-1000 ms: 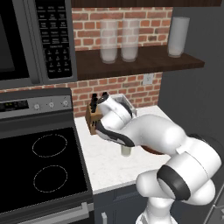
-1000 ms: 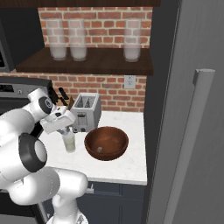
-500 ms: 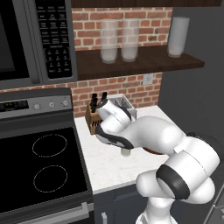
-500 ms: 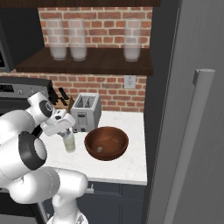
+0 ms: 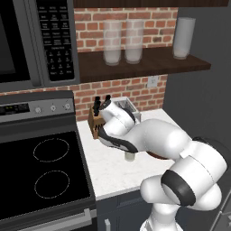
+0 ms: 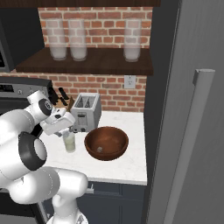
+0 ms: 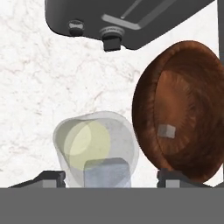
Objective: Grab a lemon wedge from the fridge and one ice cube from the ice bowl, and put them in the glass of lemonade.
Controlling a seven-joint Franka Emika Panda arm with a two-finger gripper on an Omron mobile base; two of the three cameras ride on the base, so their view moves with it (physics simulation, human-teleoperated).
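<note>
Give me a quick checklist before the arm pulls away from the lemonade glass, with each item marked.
1. Pincer jaws apart: ok, tips stand wide on either side of the glass.
2. Pale grey ice cube at the mouth of the short clear glass of lemonade: ok; settled inside, cannot tell.
3. Glass upright on the white marble counter: ok.
4. Bright yellow lemon wedge in glass: none seen.
5. Round reddish-brown wooden bowl apart from glass: ok.
6. Grey toaster undisturbed behind: ok.
</note>
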